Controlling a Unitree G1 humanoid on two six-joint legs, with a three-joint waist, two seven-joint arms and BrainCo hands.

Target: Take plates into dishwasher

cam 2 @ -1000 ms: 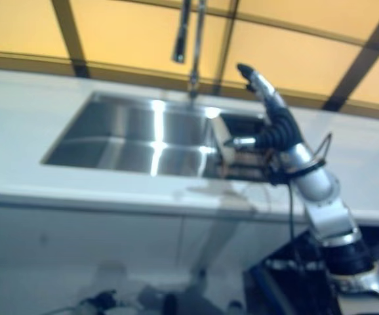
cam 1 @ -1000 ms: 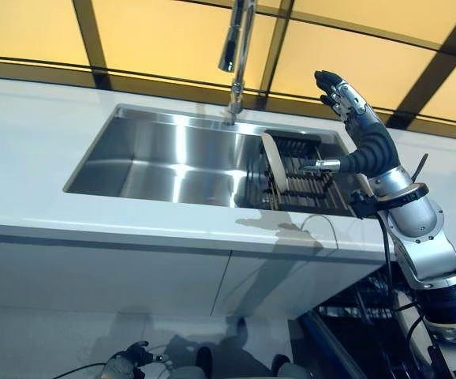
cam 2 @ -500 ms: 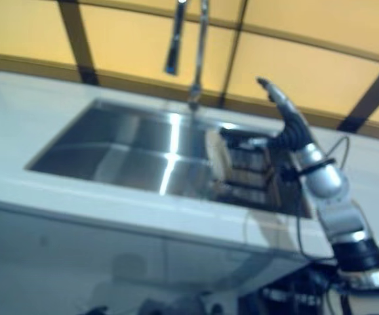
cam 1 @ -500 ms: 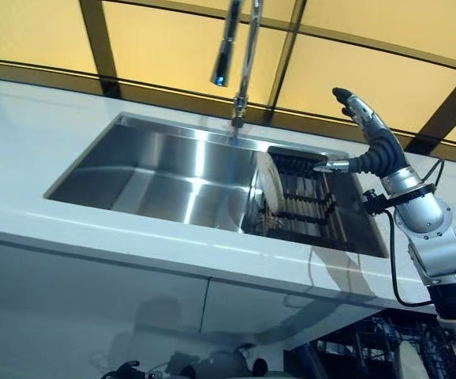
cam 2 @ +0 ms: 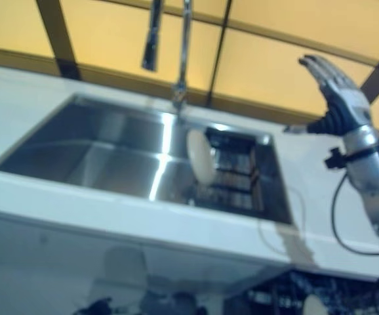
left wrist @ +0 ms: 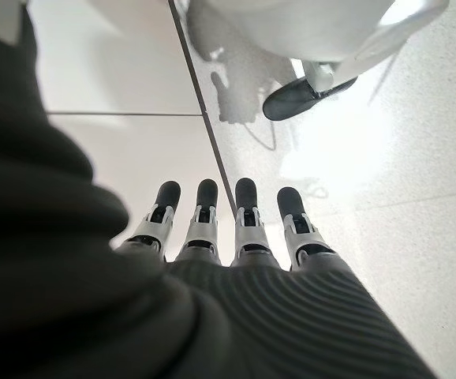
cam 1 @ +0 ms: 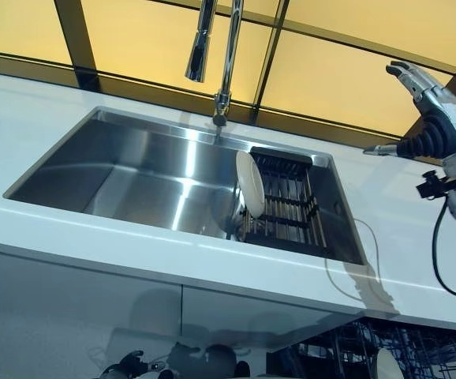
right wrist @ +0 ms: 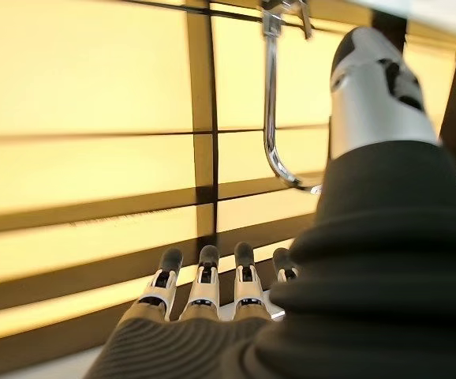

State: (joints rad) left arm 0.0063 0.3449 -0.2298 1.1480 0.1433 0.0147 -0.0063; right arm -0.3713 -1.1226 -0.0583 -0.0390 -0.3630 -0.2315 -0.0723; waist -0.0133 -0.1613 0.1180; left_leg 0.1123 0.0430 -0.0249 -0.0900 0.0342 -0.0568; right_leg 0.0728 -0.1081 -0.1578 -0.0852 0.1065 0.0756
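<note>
Moved: my right hand [cam 1: 427, 110] has swung away from over the rack [cam 1: 289, 207] to the right, out past the sink's [cam 1: 133, 170] right rim (my head has turned too, so the whole scene has slid).
Right fingers: straight and spread [right wrist: 204, 284], thumb apart, holding nothing; raised in the air above the counter [cam 1: 417, 245], facing the yellow wall panels [cam 1: 334, 79].
Left fingers: straight, side by side [left wrist: 246, 217], empty; that hand [left wrist: 236, 260] hangs low over the pale floor [left wrist: 386, 237], and shows at the bottom edge of my head views.
Plate: one pale plate [cam 1: 250, 183] stands on edge at the left end of the rack, inside the right part of the sink, well apart from either hand.
Rack: dark, barred, sitting in the sink.
Faucet: tall chrome faucet [cam 1: 218, 55] rises behind the sink, just left of the plate.
</note>
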